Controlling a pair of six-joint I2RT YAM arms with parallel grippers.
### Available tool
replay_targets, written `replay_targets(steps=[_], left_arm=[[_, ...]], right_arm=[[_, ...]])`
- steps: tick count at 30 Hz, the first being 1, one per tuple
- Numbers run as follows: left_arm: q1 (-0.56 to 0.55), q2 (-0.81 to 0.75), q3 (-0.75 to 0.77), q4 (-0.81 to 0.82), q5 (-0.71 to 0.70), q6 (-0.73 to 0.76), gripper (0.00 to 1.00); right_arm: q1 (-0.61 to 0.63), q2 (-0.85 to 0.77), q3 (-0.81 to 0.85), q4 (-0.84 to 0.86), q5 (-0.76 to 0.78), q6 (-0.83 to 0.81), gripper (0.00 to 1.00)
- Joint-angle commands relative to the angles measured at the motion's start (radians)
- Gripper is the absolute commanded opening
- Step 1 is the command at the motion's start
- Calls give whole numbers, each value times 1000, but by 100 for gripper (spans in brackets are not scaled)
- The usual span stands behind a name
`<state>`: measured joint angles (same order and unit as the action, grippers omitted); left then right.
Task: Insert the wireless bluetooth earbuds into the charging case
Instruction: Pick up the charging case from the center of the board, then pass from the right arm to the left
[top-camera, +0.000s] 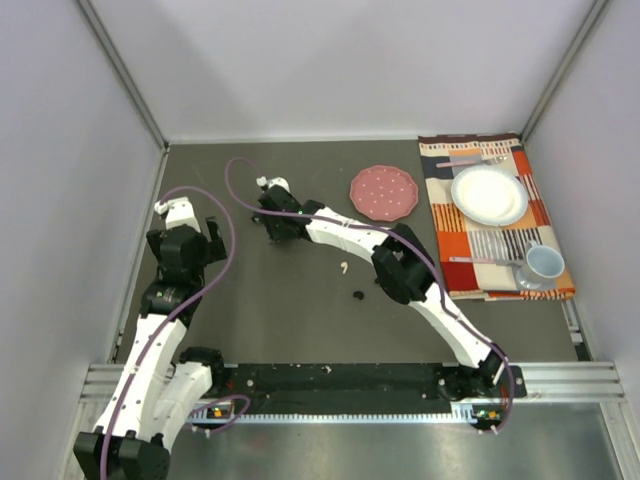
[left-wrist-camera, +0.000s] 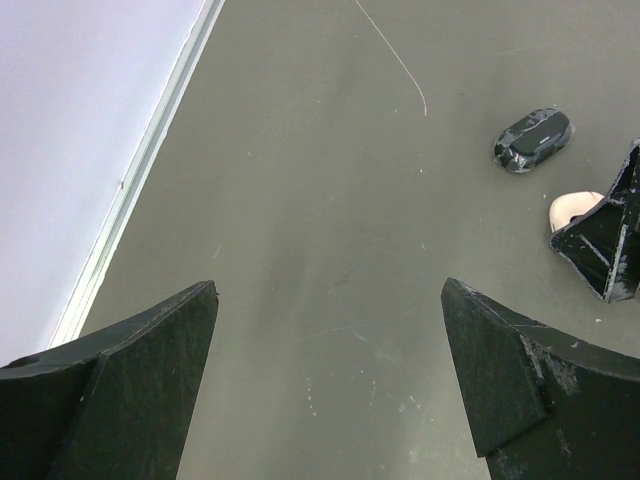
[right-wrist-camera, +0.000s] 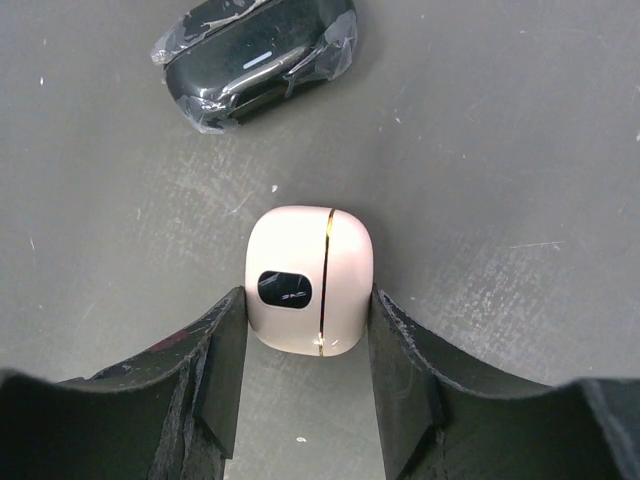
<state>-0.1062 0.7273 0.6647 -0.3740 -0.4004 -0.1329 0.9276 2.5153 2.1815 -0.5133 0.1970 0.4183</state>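
A pinkish-white charging case (right-wrist-camera: 310, 280) with a gold seam and a dark window lies on the grey table. My right gripper (right-wrist-camera: 308, 300) is shut on it, one finger against each side. A black charging case (right-wrist-camera: 255, 60) wrapped in clear plastic lies just beyond it. Both cases also show in the left wrist view, the black one (left-wrist-camera: 533, 139) and the white one (left-wrist-camera: 572, 208). My left gripper (left-wrist-camera: 330, 290) is open and empty over bare table. One white earbud (top-camera: 343, 267) and one black earbud (top-camera: 358, 295) lie mid-table. The other earbuds are out of sight.
A pink dotted disc (top-camera: 383, 192) lies at the back. A striped placemat (top-camera: 500, 262) at the right holds a white plate (top-camera: 489, 194), a grey cup (top-camera: 544, 264) and cutlery. The enclosure walls stand close on the left (left-wrist-camera: 80, 150).
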Motion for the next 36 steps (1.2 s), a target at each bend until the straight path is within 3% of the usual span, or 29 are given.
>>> replay_targets(steps=[1, 3, 5, 7, 8, 13, 16, 28, 31, 32, 36], left_arm=[[2, 1, -1, 41, 9, -5, 99], [2, 4, -1, 41, 15, -4, 99], [2, 3, -1, 40, 18, -5, 99], [2, 3, -1, 41, 18, -4, 99], [3, 3, -1, 38, 17, -4, 99], [2, 1, 4, 24, 0, -20, 99], [2, 6, 4, 23, 23, -24, 99], [2, 27, 41, 9, 167, -2, 99], [3, 23, 49, 15, 317, -19, 99], [3, 20, 50, 24, 447, -27, 99], [3, 26, 56, 128, 735, -91, 99]], right_arm=[[31, -19, -68, -33, -27, -41, 38], [28, -45, -94, -24, -27, -55, 37], [28, -75, -121, -19, -33, -72, 26], [28, -150, -191, 13, -31, -79, 24], [25, -179, -221, 33, -34, -85, 19], [11, -376, -414, 177, -71, -111, 17], [2, -462, -498, 231, -94, -130, 8], [-53, -746, -859, 485, -310, -171, 6], [-58, -793, -900, 536, -355, -194, 5], [-58, -800, -907, 538, -366, -206, 5], [-58, -845, -936, 530, -395, -269, 5]])
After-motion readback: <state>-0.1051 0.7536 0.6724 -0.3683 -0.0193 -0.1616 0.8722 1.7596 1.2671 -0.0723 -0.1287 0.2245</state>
